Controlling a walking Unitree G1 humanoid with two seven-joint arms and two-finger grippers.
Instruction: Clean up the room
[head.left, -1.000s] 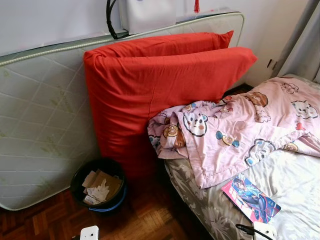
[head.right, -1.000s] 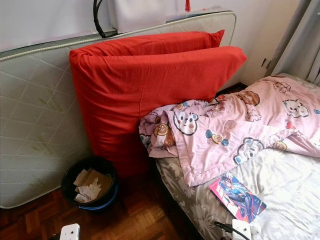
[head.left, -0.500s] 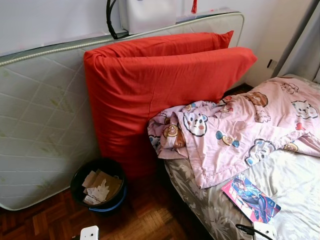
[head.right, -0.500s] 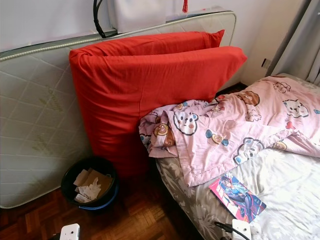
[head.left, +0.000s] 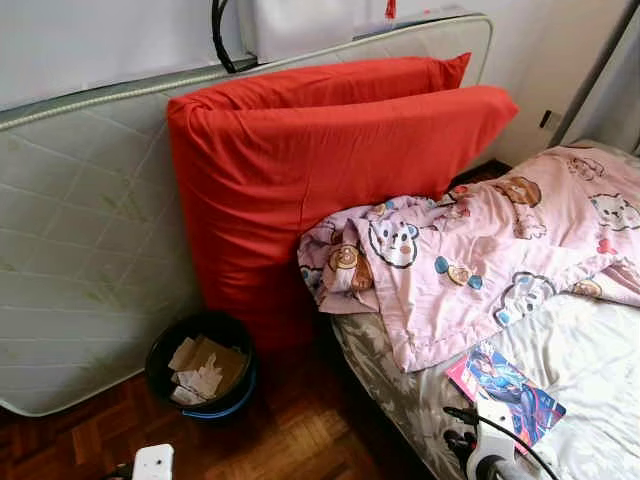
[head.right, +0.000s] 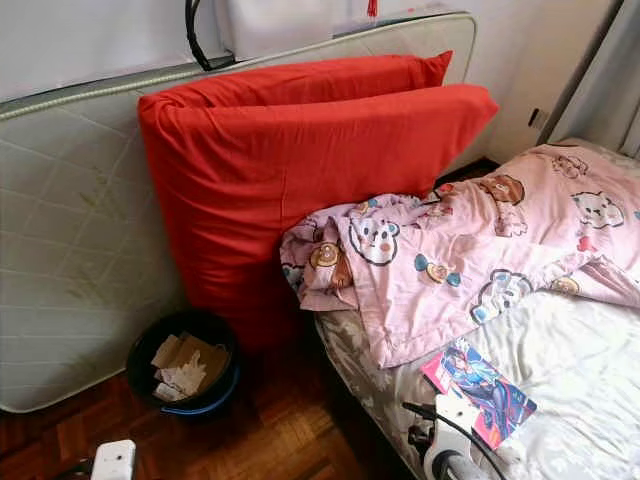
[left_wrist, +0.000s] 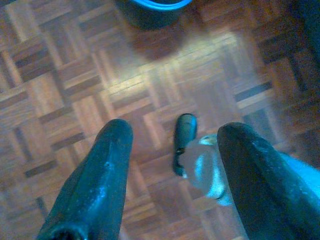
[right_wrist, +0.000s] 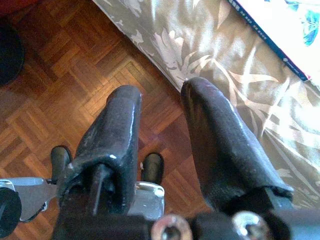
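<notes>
Red fabric covers 2 big cushions (head.left: 320, 170) that lean against a quilted mattress (head.left: 80, 230) stood on edge along the wall in the left eye view. At their foot a dark waste bin (head.left: 203, 362) with a blue rim sits on the parquet floor (head.left: 290, 435), holding crumpled paper and cardboard (head.left: 203, 365). To the right is a bed (head.left: 590, 350) with a leaf-print sheet; a pink cartoon-print blanket (head.left: 480, 260) lies bunched across it, one corner touching the lower cushion. A colourful comic book (head.left: 505, 390) lies flat on the sheet near the bed's edge, just below the blanket's hem. The right arm (head.left: 485, 455) rises at the lower edge beside that book, with a black cable looping over it.

The right eye view gives the same scene; a white block on the left arm (head.right: 112, 460) shows at the bottom edge.

The left wrist view looks straight down at the parquet: the left end effector (left_wrist: 172, 165) has its 2 black fingers (left_wrist: 100, 175) spread wide with nothing between them, and the bin's blue rim (left_wrist: 152, 4) sits at the frame's edge beyond the fingertips. One of the robot's feet shows below.

The right wrist view shows the right end effector (right_wrist: 160, 100) with its fingers set narrowly apart and empty, hovering over the seam where the bed's sheet meets the floor. A corner of the comic book (right_wrist: 280, 30) lies on the sheet beyond the fingertips.
</notes>
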